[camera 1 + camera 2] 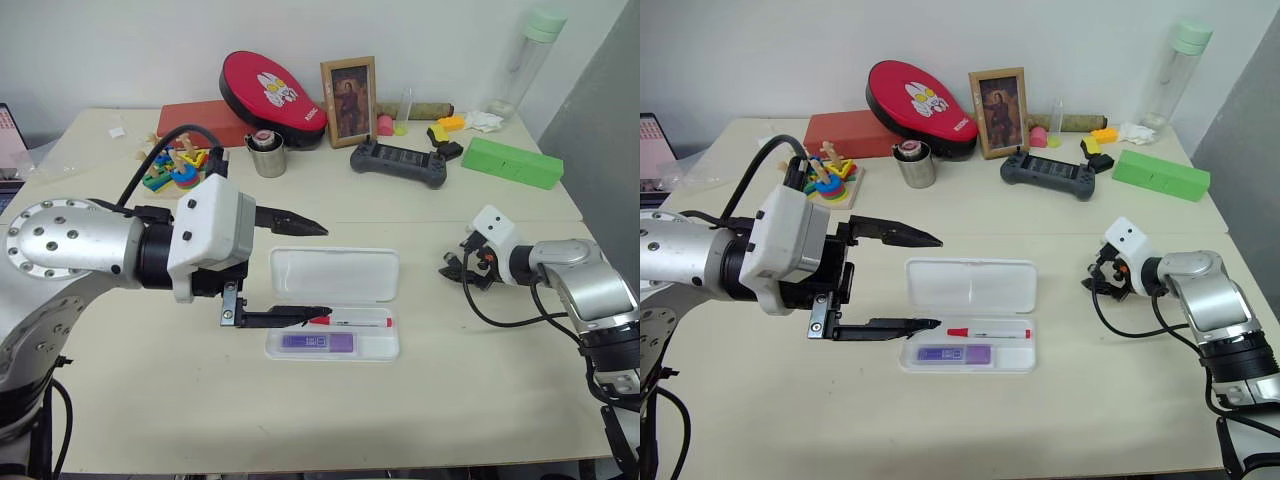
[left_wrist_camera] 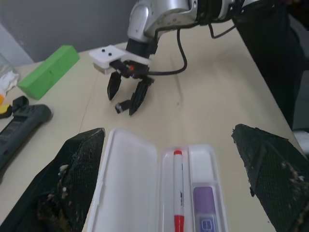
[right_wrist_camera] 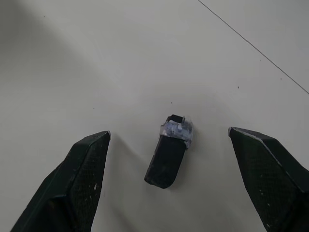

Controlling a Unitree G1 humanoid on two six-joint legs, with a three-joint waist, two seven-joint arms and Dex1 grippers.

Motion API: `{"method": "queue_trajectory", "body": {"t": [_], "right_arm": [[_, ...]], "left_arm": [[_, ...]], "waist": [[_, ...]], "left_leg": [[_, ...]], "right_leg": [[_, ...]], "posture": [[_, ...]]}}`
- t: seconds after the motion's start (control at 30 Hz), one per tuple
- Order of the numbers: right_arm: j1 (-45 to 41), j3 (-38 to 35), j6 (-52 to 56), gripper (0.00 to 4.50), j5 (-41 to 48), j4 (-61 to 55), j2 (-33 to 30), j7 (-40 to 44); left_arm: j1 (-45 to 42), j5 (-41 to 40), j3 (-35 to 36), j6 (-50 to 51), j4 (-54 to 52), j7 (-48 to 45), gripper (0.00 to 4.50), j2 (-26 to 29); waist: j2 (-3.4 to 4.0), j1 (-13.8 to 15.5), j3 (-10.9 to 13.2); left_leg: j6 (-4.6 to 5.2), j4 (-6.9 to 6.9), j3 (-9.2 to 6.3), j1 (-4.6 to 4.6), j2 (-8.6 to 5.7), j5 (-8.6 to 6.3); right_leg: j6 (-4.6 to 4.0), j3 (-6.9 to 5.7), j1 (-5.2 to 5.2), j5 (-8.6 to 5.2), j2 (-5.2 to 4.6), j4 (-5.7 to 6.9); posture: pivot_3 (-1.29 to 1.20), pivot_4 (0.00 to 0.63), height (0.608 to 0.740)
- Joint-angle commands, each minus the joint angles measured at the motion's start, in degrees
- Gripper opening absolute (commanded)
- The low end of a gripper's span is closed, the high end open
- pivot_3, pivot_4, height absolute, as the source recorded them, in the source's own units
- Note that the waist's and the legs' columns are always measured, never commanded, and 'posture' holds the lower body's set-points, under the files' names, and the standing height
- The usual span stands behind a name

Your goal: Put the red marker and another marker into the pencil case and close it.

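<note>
Both markers are in the case; the lid is still open

Two markers lie in the tray of the pencil case [image 1: 333, 300]: the red marker [image 1: 350, 322] nearer the raised lid, the purple highlighter [image 1: 318, 342] just beside it. The left gripper [image 1: 300, 270] hovers above the case's left end, jaws wide and empty. The right gripper [image 1: 462, 262], also wide and empty, sits well right of the case. Closing is still to come, likely by folding the lid onto the tray.
</note>
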Motion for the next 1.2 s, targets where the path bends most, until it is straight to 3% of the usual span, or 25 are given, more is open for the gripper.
{"method": "queue_trajectory", "body": {"t": [0.03,0.1,0.63,0.83,1.0,1.2], "right_arm": [[0.7,-2.3,1.3,4.11,0.7,-0.9,-0.3,-1.1],[1.2,-1.7,1.1,4.11,0.3,-0.8,-0.6,-1.1],[0.0,-1.4,2.8,0.36,2.1,0.5,0.7,-1.0],[0.2,-0.9,1.1,0.27,1.2,0.5,-0.5,-0.5],[4.5,-1.3,-9.1,0.27,1.2,-5.2,-8.8,7.7],[4.3,-6.0,-6.6,0.27,13.8,-21.1,-11.3,17.5]], "left_arm": [[-0.2,0.4,0.6,-1.6,0.7,-1.9,4.49,0.5],[0.1,1.5,0.6,-2.3,1.2,-2.4,4.49,0.6],[1.3,3.6,1.1,-3.4,1.5,-2.5,4.50,0.4],[1.4,3.4,1.1,-3.2,1.3,-2.0,4.50,0.3],[3.0,1.5,3.0,-2.0,0.5,-2.2,4.50,1.1],[7.0,2.8,4.8,-2.9,0.7,-2.6,4.50,2.3]], "waist": [[0.00,0.0,0.0],[0.00,0.0,0.0],[-0.01,0.0,0.0],[-0.01,0.0,0.0],[0.05,0.6,0.0],[0.10,-0.3,0.1]], "left_leg": [[0.00,0.00,0.00,0.00,0.00,0.00],[0.00,0.00,0.00,0.00,0.00,0.00],[0.00,0.06,-0.01,0.07,0.00,0.00],[0.00,0.06,-0.01,0.08,0.00,0.00],[0.00,0.04,0.00,0.03,-0.01,0.00],[0.00,0.01,0.04,0.09,0.01,0.00]], "right_leg": [[0.00,0.01,-0.01,0.00,0.00,0.00],[0.00,0.01,-0.01,0.00,0.00,0.00],[0.02,0.00,0.10,0.01,0.00,0.01],[0.02,0.01,0.10,0.01,0.00,0.01],[0.03,0.00,0.07,0.01,0.00,-0.03],[0.03,0.07,0.07,0.00,0.00,0.00]], "posture": [[0.00,0.150,0.740],[0.00,0.150,0.740],[0.00,0.150,0.740],[0.00,0.150,0.740],[0.00,0.150,0.740],[0.00,0.150,0.740]]}}
